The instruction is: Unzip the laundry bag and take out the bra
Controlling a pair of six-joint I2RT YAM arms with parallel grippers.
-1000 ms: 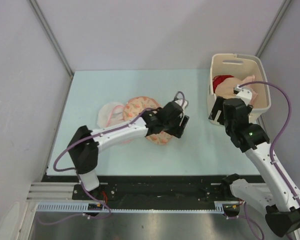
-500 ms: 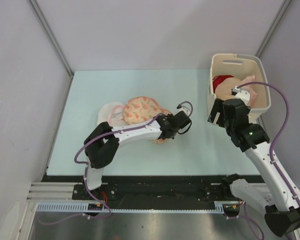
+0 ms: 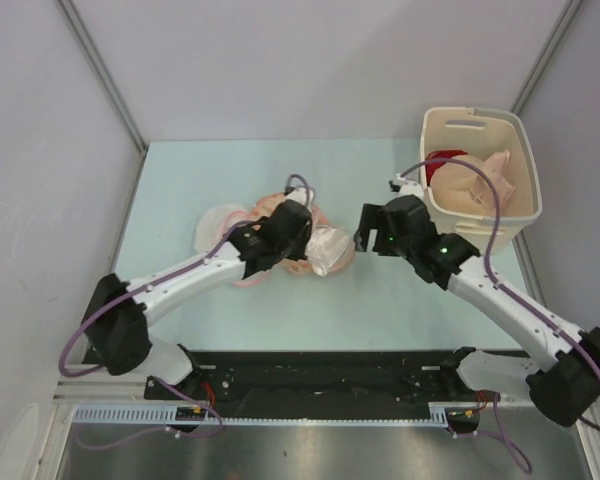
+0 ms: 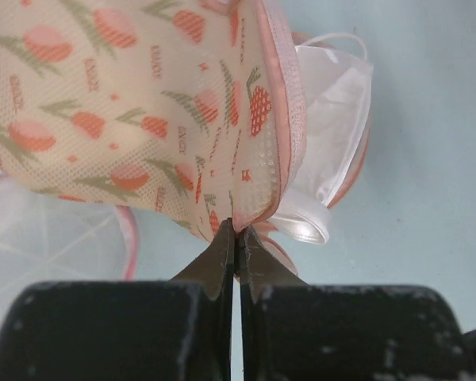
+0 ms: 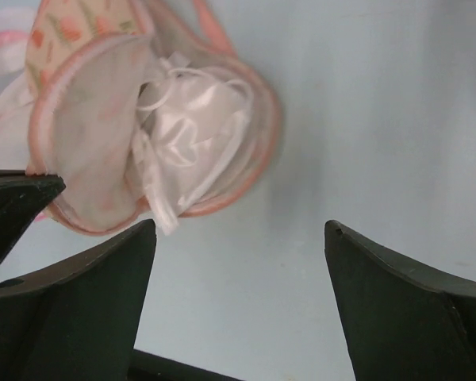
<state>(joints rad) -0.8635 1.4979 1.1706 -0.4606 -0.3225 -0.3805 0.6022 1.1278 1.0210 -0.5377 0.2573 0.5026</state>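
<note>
The laundry bag [image 4: 127, 119], cream-peach with red-pink tulip print and pink edging, lies at mid-table [image 3: 270, 208]. It gapes open at one lobe, and the white bra [image 4: 333, 135] shows inside with a strap loop spilling out. My left gripper [image 4: 236, 228] is shut on the bag's pink-edged rim, holding the flap up. In the right wrist view the bra [image 5: 190, 119] sits in the bag's open mouth [image 5: 87, 143]. My right gripper [image 5: 238, 230] stands wide open just short of it, over bare table. From above, the right gripper [image 3: 362, 232] faces the bra [image 3: 330, 250].
A round white mesh item with pink trim [image 3: 215, 228] lies against the bag's left side. A cream basket [image 3: 470, 115] at the back right holds a red garment [image 3: 442, 160] and pale fabric. Grey walls enclose the table.
My left gripper pulled back to the left and closed on the bag's rim, lifting the flap. The right arm swung from the basket leftward to face the opened bag.
</note>
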